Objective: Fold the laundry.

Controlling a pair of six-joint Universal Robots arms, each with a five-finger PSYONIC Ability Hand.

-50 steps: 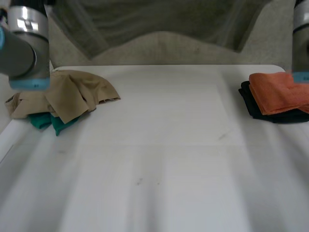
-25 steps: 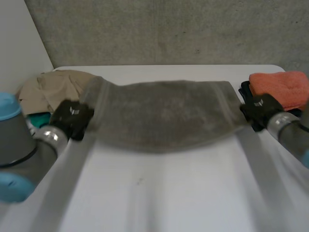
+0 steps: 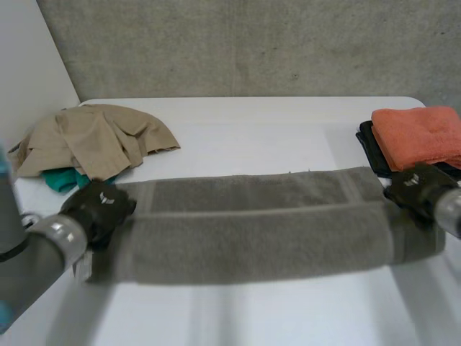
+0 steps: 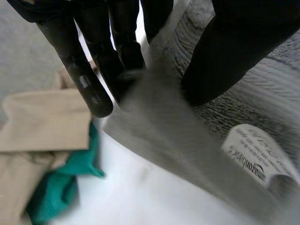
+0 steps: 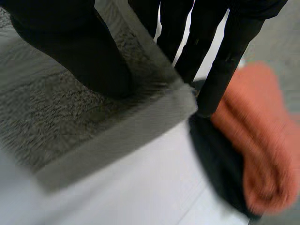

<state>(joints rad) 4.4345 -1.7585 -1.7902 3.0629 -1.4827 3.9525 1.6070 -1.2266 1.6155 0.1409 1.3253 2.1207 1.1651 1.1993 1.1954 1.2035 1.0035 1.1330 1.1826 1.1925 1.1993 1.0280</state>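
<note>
**Grey towel [image 3: 252,223] lying doubled lengthwise across the table [image 3: 252,122], both hands gripping its ends.**

The left hand [image 3: 97,209] is pinching the towel's left end between thumb and fingers [image 4: 96,70], close to a sewn label [image 4: 258,154]. The right hand [image 3: 418,189] is clamping the right end the same way, just beside a folded orange towel [image 3: 421,133] sitting on a black cloth [image 3: 369,148]. In my assessment those two items are finished and this towel is partway, with cross folds remaining. A tan garment [image 3: 94,140] and a green cloth [image 3: 61,180] are waiting crumpled behind the left hand. The green cloth is lying mostly covered, and how squarely the towel's layers are lining up cannot be confirmed.
</note>
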